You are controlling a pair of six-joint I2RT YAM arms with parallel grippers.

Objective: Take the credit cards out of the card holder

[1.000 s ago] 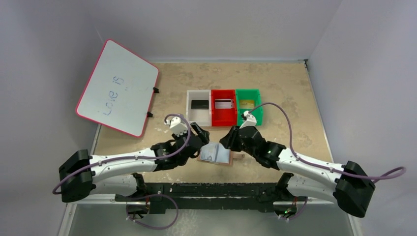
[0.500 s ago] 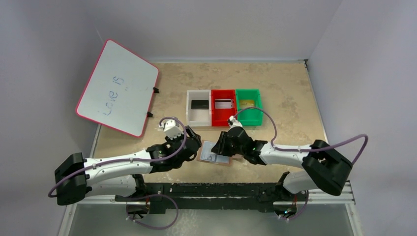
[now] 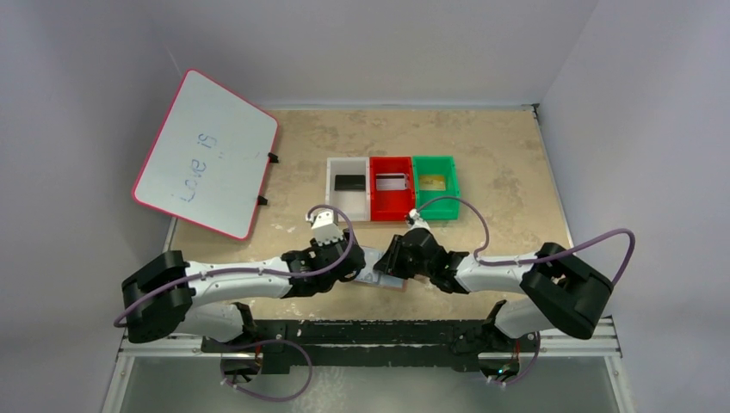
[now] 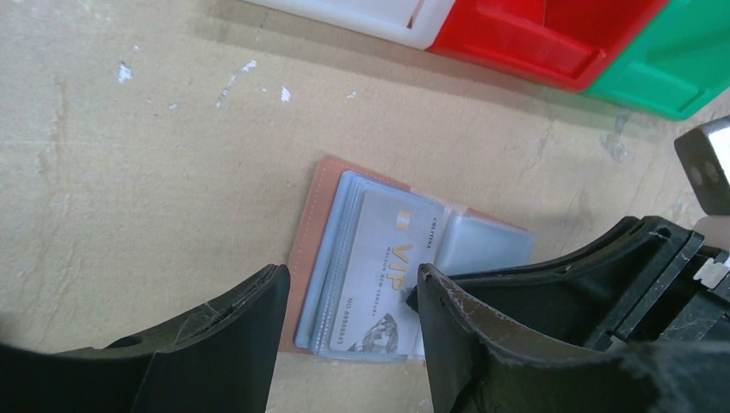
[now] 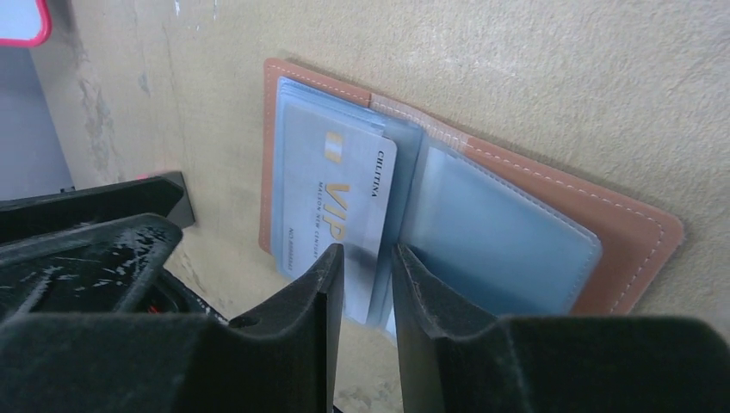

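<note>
I see tan stitched-leather card holder (image 5: pixel 637 232) lying open; glossy silver card (image 5: pixel 331 202) in clear sleeve (image 5: pixel 499 241); left claw (image 4: pixel 351 280) released; right claw (image 5: pixel 366 254) narrow, grip unclear

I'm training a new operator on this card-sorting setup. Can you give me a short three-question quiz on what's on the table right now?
1. True or false: the wallet lies open on the table.
2. Which bin holds the black card? A the white bin, B the red bin, C the green bin.
3. Fill in: the card sitting in the wallet's sleeves has the big word ____ printed on it.

Key: 1 true; 2 A; 3 VIP.
</note>
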